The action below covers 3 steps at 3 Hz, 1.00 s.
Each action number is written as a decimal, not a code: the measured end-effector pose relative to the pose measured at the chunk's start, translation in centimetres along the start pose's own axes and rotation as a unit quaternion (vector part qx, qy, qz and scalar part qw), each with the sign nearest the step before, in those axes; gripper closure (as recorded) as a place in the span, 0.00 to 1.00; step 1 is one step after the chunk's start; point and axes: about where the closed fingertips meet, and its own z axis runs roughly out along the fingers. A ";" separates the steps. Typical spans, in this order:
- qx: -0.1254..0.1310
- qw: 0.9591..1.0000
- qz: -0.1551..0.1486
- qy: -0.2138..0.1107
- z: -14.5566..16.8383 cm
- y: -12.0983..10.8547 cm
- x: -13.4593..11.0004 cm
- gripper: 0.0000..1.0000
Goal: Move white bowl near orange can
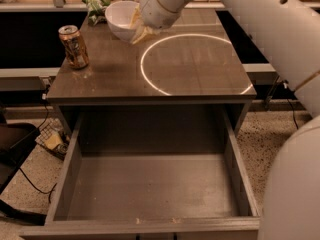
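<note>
We judged the task well underway but not finished. The white bowl (119, 18) was w/ the tool (138, 28) over the far-left part of the desk (200, 79). The orange can (74, 46) stood upright near the desk's left edge, approx. midway btw. its far and near corners. Bowl and can were near each other but apart, w/ bare desk top btw. them. The bowl sat further back than the can and a bit to its right. So, in our view, pick-up was done and the carry toward the can mostly done. What was left: bring the bowl closer to the can, set it down upright, let go.

Re. bowl vs. tool: the tool's yellowish fingers (134, 20) were at the bowl's right-hand rim and looked clamped on it, as far as we could make out. The bowl hung to the left of the tool, mouth up. We couldn't tell whether its foot touched the desk or hovered just above it. The arm (260, 19) came in from the far-right corner, above the ring of light (142, 66) on the desk top.

Other bits: a green packet (97, 0) lay at the far edge, just behind the bowl. The drawer (150, 194) below the near edge stood pulled out, well apart from bowl and can.
</note>
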 end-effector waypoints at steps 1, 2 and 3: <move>-0.040 0.997 -0.047 -0.038 2.1 1.3 -2.5 1.00; -0.087 0.992 -0.054 -0.071 5.0 3.9 -3.4 1.00; -0.126 0.987 -0.054 -0.083 8.0 6.0 -3.9 1.00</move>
